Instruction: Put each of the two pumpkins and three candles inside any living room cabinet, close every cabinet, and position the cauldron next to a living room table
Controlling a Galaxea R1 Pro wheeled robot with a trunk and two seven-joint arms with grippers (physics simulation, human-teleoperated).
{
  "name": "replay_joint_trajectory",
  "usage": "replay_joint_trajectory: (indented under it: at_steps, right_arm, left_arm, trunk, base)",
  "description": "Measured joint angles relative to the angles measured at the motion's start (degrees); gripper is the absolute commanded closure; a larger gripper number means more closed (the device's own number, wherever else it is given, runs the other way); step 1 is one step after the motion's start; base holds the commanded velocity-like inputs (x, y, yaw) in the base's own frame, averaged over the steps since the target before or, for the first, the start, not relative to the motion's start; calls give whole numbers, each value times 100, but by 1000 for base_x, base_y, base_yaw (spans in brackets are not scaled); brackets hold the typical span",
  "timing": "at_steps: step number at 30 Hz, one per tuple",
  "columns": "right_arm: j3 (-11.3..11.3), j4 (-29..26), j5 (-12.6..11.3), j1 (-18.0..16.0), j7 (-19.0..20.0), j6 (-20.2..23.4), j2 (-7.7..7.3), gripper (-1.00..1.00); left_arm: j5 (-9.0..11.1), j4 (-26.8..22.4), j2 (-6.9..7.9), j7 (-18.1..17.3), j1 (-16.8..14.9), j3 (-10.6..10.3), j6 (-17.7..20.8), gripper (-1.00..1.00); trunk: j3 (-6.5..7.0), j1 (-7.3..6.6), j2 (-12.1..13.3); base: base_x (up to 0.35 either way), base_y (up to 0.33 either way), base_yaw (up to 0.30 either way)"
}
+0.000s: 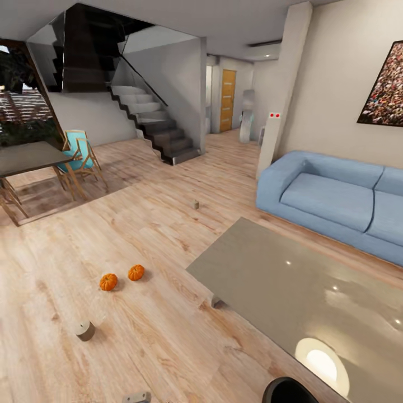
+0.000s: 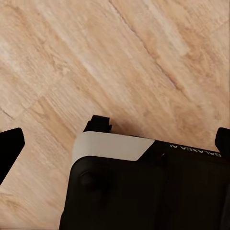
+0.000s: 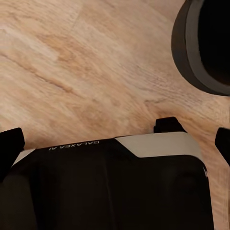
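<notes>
Pumpkins: two orange ones, left pumpkin (image 1: 108, 281) and right pumpkin (image 1: 136, 272), just beside each other on the wooden floor (image 1: 157, 336), apart from the tabletop (image 1: 291, 291).
Candles: one candle (image 1: 85, 330) on the floor nearer me than the pumpkins; a far candle (image 1: 195, 204) well beyond them.
Cauldron: dark rim (image 1: 288, 390) at the low edge of my head view, also seen from my right wrist (image 3: 203, 45).
My left jaws (image 2: 115, 143): spread, holding nothing, over bare floor.
My right jaws (image 3: 115, 143): spread, empty, near the cauldron.
Sofa (image 1: 336, 198): blue, behind the tabletop.
</notes>
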Motion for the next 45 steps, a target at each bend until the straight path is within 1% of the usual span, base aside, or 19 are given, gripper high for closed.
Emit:
replay_joint_trajectory:
  at_steps: [23,30,35,45]
  right_arm:
    - [8,6,46,0,9,-59,-7,-100]
    - [7,49,38,12,35,-316,10,-100]
    - [8,152,36,18,36,-355,6,-100]
    - [0,174,27,19,43,-374,1,-100]
  left_arm:
    - [-23,3,-3,-50,0,-25,-15,-100]
    - [-17,7,0,-42,0,-21,-17,-100]
    - [-11,8,2,-42,0,-18,-18,-100]
    - [-8,8,19,-41,0,-8,-53,-100]
  trunk:
    - [-55,0,0]
    - [-73,0,0]
    - [-91,0,0]
    - [-145,0,0]
  base:
    - [0,0,289]
    - [0,0,286]
    - [0,3,273]
    - [0,50,238]
